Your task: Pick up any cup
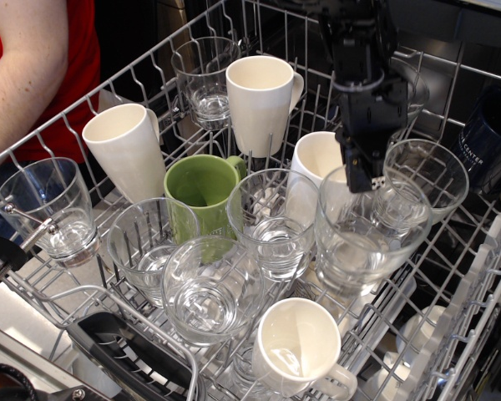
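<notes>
I look down on a dishwasher rack full of cups. The cup (363, 246), a clear rounded tumbler with a wide mouth and thick base, is at the right of the middle, upright and raised a little above the rack wires. My black gripper (357, 177) comes down from the top and is shut on the cup's far rim, one finger inside the mouth and one outside. Its fingertips are partly hidden behind the glass.
Around it in the wire rack (472, 276) stand white mugs (259, 96) (125, 146) (321, 163) (296, 347), a green mug (202, 188), several clear glasses (275, 221) (209, 288) (430, 171) and a dark blue mug (493, 138). A person's arm (25, 75) is at upper left.
</notes>
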Motion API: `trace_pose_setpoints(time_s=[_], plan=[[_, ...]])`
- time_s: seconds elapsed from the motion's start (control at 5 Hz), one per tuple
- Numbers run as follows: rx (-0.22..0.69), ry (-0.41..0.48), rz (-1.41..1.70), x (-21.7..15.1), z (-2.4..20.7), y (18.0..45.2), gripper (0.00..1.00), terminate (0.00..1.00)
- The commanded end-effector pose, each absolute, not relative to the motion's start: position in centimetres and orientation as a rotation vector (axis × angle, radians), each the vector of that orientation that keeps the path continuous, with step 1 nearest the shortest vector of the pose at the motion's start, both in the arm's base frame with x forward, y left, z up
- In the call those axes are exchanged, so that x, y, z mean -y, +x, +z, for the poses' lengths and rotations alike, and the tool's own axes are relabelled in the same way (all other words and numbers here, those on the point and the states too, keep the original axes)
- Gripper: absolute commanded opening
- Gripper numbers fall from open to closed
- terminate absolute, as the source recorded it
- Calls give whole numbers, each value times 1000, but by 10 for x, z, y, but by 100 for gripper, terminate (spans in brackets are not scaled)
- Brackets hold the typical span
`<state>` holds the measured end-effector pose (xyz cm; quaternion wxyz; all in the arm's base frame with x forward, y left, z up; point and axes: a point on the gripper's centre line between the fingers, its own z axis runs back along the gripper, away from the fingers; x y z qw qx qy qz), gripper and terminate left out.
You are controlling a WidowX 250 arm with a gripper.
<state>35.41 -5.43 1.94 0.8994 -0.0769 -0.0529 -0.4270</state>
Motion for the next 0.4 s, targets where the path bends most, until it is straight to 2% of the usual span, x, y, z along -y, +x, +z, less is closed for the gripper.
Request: trace_pose_setpoints(time_s=[0.0, 0.2], plan=[[188, -176, -854, 64, 110, 374, 0, 0], [189, -166, -854, 70, 123, 380, 0, 100]])
